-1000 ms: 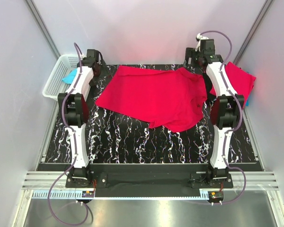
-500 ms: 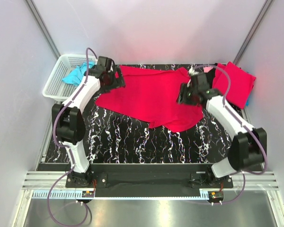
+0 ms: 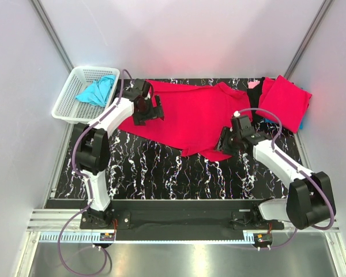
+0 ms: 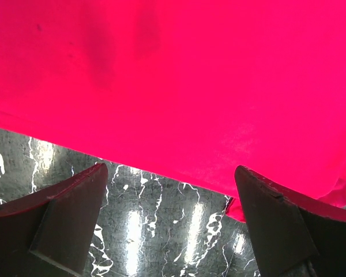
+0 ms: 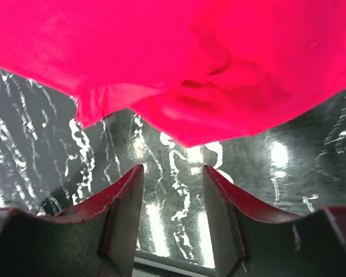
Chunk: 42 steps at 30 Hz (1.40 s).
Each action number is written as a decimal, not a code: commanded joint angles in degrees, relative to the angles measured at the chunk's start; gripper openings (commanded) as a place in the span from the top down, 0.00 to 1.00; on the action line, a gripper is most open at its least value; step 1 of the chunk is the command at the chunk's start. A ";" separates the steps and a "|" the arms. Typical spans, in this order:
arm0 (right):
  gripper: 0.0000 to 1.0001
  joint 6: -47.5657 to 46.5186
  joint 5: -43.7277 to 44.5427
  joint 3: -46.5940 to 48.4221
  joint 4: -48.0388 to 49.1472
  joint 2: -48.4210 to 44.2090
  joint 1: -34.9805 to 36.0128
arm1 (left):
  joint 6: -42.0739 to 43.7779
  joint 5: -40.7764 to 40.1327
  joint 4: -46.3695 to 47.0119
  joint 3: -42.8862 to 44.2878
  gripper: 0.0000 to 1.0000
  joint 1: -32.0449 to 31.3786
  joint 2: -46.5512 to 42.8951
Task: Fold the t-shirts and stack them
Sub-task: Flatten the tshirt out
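A crimson t-shirt (image 3: 190, 115) lies spread, a little rumpled, on the black marbled table (image 3: 161, 173). My left gripper (image 3: 150, 109) is open over the shirt's left part, near its front edge; in the left wrist view its fingers (image 4: 75, 202) straddle the hem (image 4: 173, 75), holding nothing. My right gripper (image 3: 224, 142) is open just above the table at the shirt's near right corner; in the right wrist view the cloth (image 5: 219, 57) lies just beyond the fingertips (image 5: 130, 196). A folded red shirt (image 3: 287, 99) lies at the back right. A turquoise shirt (image 3: 97, 91) lies in the basket.
The white lattice basket (image 3: 69, 107) stands at the back left, off the table's edge. A bit of turquoise cloth (image 3: 270, 120) shows under the folded red shirt. Grey walls close in on both sides and the back.
Both arms have drawn in from their outstretched poses at the back. The left gripper came over the shirt's left part; the right gripper came forward and down to its near right corner.
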 commanded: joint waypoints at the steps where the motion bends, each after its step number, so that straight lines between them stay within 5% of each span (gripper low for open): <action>1: 0.48 4.59 -4.10 -2.84 4.97 -1.83 0.51 | -1.63 1.22 1.55 -2.02 0.01 -0.07 -2.85; 23: 0.59 16.19 -9.73 -15.94 27.04 3.87 0.95 | -2.86 -0.62 1.11 -10.64 0.01 -0.95 -15.50; 33: 0.62 16.99 -3.67 -15.50 22.30 4.06 1.21 | -2.86 -2.56 -0.47 -10.28 0.01 -0.86 -17.97; 42: 0.50 16.46 -1.47 -15.59 19.92 4.67 1.30 | -2.77 -2.56 -0.83 -10.72 0.01 -0.86 -17.44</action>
